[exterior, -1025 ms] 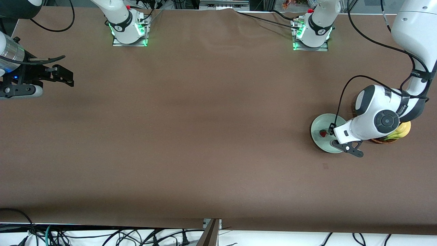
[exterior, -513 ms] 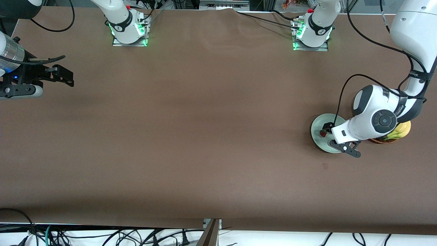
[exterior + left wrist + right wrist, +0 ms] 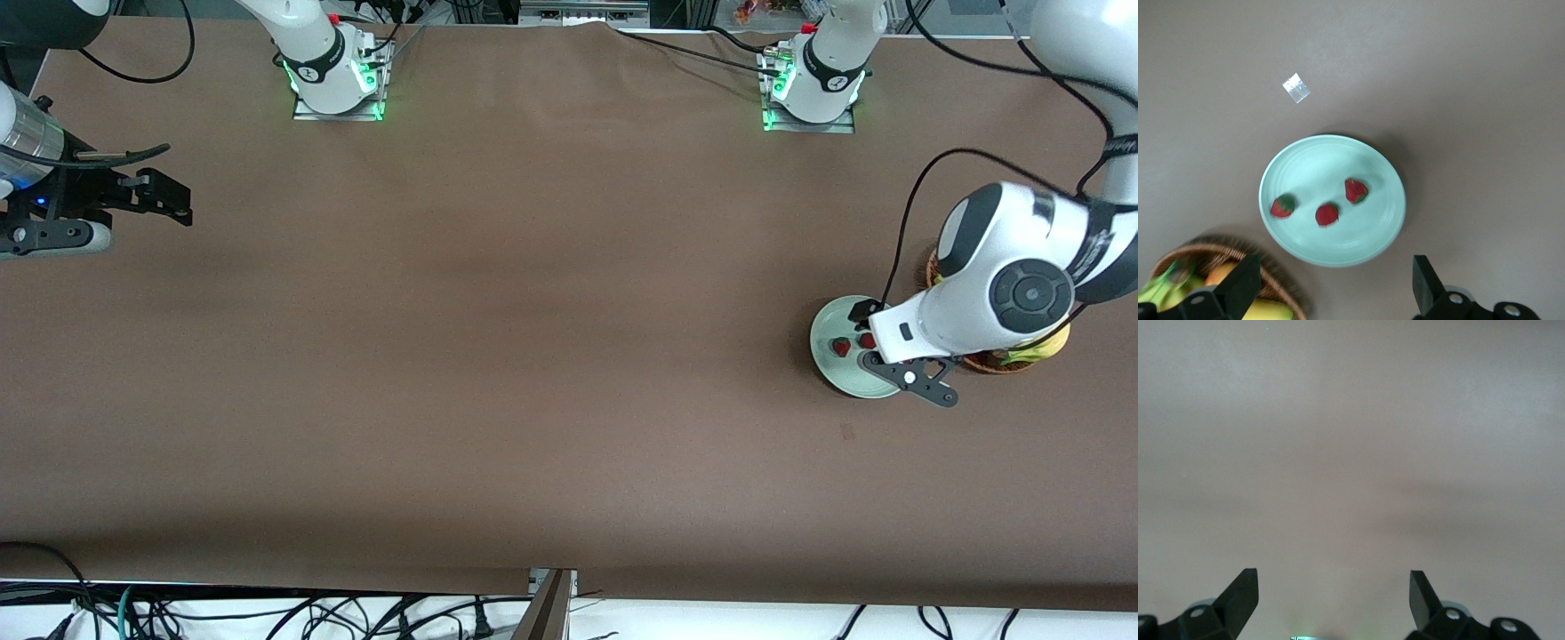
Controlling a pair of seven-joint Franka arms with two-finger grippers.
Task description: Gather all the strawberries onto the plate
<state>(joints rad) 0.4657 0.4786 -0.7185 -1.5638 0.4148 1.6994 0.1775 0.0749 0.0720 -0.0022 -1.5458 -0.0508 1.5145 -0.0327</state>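
The pale mint-green plate (image 3: pixel 831 320) lies near the left arm's end of the table, beside the wicker basket. In the left wrist view the plate (image 3: pixel 1311 167) holds three strawberries (image 3: pixel 1282 206), (image 3: pixel 1327 215), (image 3: pixel 1356 191). The front view shows two of them (image 3: pixel 839 346), (image 3: pixel 864 340); the left hand hides the third. My left gripper (image 3: pixel 871 331) hangs over the plate's edge toward the basket, open and empty (image 3: pixel 1335 270). My right gripper (image 3: pixel 169 203) waits open and empty (image 3: pixel 1331 580) over bare table at the right arm's end.
A brown wicker basket (image 3: pixel 987 363) with a banana (image 3: pixel 1047 342) and other fruit stands beside the plate; it also shows in the left wrist view (image 3: pixel 1205 257). A small pale scrap (image 3: pixel 1297 87) lies on the brown table cover near the plate.
My left hand has risen and drawn back toward the basket. A second strawberry now shows on the plate in the front view. The right arm has not moved.
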